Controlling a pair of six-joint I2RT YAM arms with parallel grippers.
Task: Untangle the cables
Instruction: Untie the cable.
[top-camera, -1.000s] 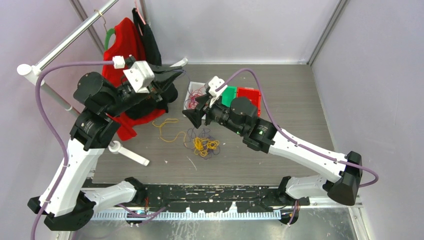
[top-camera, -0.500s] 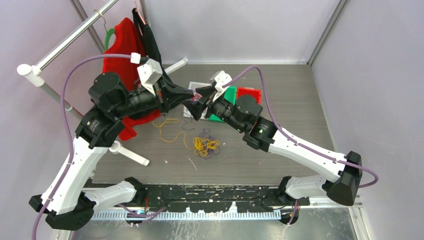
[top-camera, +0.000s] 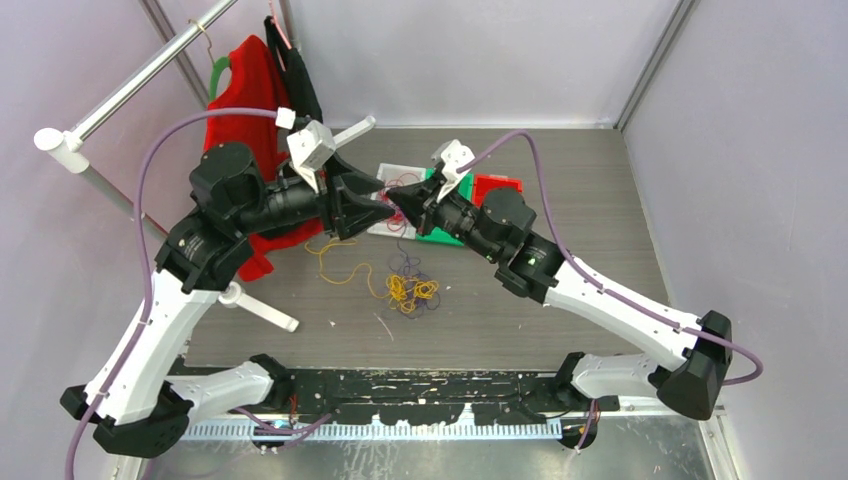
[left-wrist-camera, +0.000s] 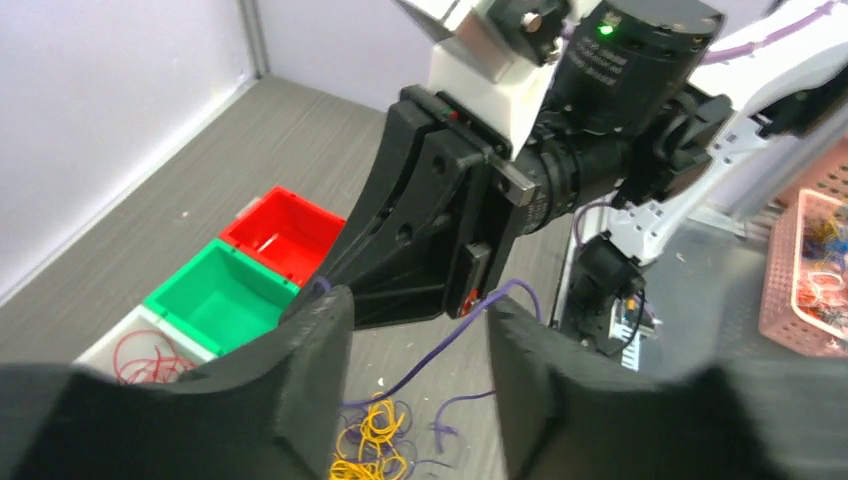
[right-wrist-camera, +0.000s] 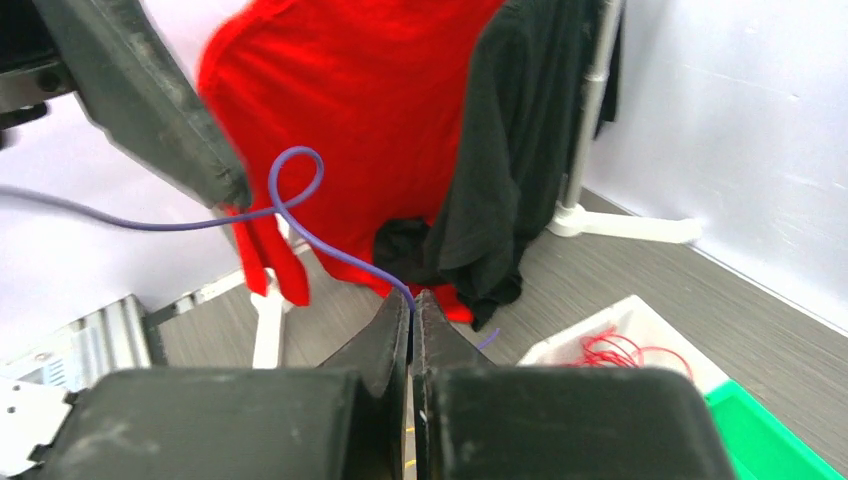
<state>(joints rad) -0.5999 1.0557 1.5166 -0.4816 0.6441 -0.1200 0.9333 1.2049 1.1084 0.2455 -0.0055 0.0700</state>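
Note:
A purple cable is pinched at the tips of my right gripper, which is shut on it. It curls in a loop above the tips. In the left wrist view that cable runs down between the spread fingers of my open left gripper without touching them, toward a tangled yellow and purple pile on the table. Both grippers meet tip to tip, left gripper against right gripper, above the white bin. A loose yellow cable lies left of the pile. Red cables lie in the white bin.
Green bin and red bin stand in a row right of the white one. A clothes rack with a red garment and a black one stands back left; its white foot lies on the table. A pink basket sits beyond the table's near edge.
The two arms came together above the white bin. The right gripper shut on the purple cable and the left gripper opened, letting it go.

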